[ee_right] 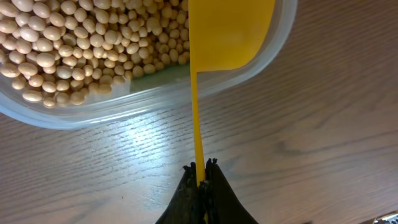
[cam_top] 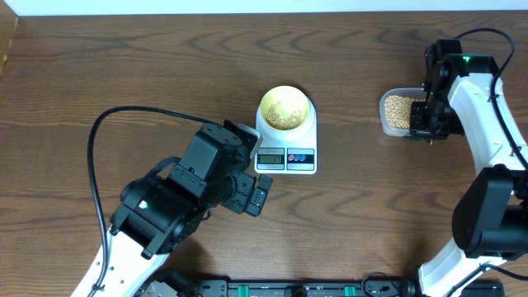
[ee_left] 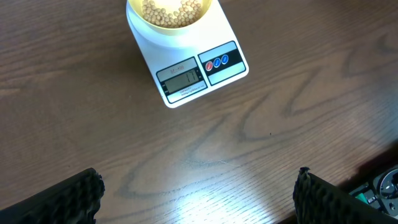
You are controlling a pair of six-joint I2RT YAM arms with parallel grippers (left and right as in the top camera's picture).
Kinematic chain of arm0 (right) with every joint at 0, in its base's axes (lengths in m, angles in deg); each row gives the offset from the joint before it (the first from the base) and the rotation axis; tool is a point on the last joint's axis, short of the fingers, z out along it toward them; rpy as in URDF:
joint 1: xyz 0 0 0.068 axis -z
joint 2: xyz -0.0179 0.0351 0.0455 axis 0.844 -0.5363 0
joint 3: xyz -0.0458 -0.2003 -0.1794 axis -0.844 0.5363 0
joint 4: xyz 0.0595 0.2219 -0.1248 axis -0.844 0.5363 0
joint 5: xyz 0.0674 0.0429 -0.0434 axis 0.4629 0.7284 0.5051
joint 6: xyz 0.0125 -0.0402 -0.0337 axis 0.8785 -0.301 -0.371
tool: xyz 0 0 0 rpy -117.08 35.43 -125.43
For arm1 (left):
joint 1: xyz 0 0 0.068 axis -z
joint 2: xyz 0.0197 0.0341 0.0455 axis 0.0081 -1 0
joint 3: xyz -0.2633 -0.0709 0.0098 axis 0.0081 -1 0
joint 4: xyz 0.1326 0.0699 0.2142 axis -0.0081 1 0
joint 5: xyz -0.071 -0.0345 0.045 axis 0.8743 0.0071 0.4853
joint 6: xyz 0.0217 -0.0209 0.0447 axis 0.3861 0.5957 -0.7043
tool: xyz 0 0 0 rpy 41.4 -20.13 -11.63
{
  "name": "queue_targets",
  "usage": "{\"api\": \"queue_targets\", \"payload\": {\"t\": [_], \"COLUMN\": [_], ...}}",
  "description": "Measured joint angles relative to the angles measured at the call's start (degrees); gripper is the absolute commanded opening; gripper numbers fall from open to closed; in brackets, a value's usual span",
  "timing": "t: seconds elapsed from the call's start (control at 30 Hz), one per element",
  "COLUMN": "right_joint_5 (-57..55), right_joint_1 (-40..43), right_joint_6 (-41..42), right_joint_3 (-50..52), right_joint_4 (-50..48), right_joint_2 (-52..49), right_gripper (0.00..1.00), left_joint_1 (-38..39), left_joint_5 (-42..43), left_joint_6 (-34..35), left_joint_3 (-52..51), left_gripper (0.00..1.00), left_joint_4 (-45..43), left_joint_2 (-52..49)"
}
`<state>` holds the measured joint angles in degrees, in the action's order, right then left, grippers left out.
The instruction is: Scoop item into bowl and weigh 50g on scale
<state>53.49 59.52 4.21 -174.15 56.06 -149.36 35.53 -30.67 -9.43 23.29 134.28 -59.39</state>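
The pale yellow bowl [cam_top: 286, 108] holds beans [cam_top: 285, 114] and sits on the white scale [cam_top: 286, 147]; both also show at the top of the left wrist view, bowl [ee_left: 172, 18] on scale [ee_left: 193, 68]. My left gripper [ee_left: 198, 193] is open and empty over bare wood, in front of the scale's display. My right gripper [ee_right: 200, 168] is shut on the handle of a yellow measuring spoon [ee_right: 227, 31], whose scoop rests inside the clear tub [ee_right: 124, 102] beside more beans [ee_right: 87, 43]. From overhead, the right gripper [cam_top: 427, 120] is at the tub [cam_top: 396, 111].
The wooden table [cam_top: 124, 66] runs to a near edge [ee_left: 379, 158] well away from my left gripper. A black cable [cam_top: 103, 132] loops off the left arm. The right arm [cam_top: 495, 124] stands along the right side.
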Motion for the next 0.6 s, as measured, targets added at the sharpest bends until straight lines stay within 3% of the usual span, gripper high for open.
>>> {"api": "queue_targets", "payload": {"t": [0.6], "right_joint_5": [7.5], "right_joint_1": [0.0], "right_joint_6": [-0.3], "right_joint_3": [2.2], "right_joint_4": [-2.9], "right_joint_2": [0.0], "right_gripper": [0.01], "left_joint_1": [0.0], "left_joint_5": [0.0], "left_joint_6": [0.0], "left_joint_3": [0.0], "left_gripper": [1.00], "left_joint_4": [0.0], "left_joint_2": [0.0]}}
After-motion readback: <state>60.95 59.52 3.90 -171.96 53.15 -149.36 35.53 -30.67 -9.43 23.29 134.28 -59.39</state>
